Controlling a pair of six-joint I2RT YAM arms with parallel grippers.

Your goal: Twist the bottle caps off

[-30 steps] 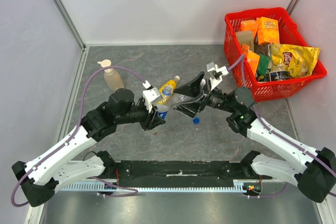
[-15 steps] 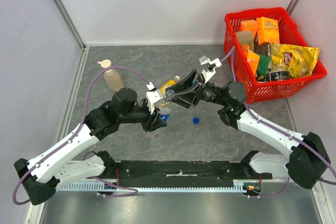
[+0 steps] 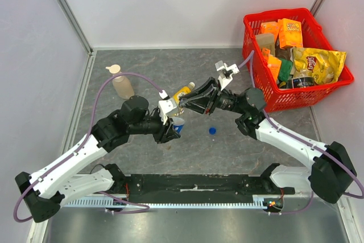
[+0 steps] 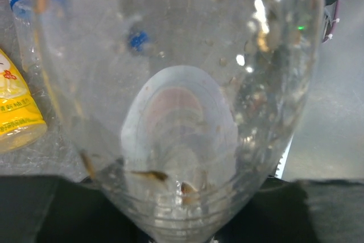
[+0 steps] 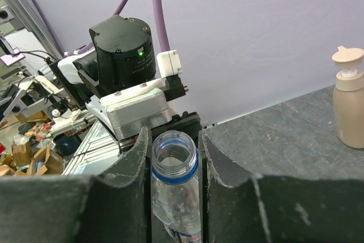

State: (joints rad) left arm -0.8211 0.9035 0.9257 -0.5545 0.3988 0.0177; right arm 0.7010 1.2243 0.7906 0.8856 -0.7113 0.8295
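The clear bottle [image 5: 173,160] has no cap. Its open neck, ringed in blue, stands roughly upright between the closed fingers of the right gripper [image 5: 174,140]. Its lower body, with a blue label, is clamped in the left gripper [image 3: 170,126]. Droplets cling inside. The blue cap [image 3: 212,131] lies loose on the table [image 3: 142,66], near it on the right. The yellow juice bottle [image 3: 182,93] lies on its side just behind, white cap [image 3: 192,85] on.

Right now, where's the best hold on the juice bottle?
The juice bottle lies on its side, white cap pointing away. Probably grip the yellow body from above, across its width, leaving the cap end free to twist.
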